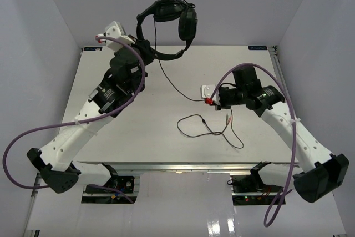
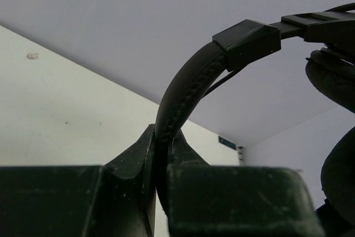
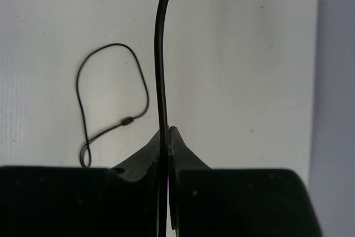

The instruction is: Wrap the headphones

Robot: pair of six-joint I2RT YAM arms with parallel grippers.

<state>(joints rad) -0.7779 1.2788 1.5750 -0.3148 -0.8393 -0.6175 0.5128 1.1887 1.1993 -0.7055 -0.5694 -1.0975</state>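
The black headphones [image 1: 166,18] hang in the air above the far edge of the table. My left gripper [image 1: 145,48] is shut on their headband [image 2: 183,95]; an ear cup [image 2: 338,76] shows at the right of the left wrist view. The thin black cable [image 1: 172,81] runs from the headphones down to my right gripper [image 1: 209,101], which is shut on it [image 3: 161,54]. The rest of the cable lies in loose loops on the table [image 1: 208,129], seen also in the right wrist view [image 3: 111,104].
The white table [image 1: 138,137] has walls at the left, back and right. Thick purple robot cables [image 1: 136,90] arc over both arms. The arm bases sit at the near edge.
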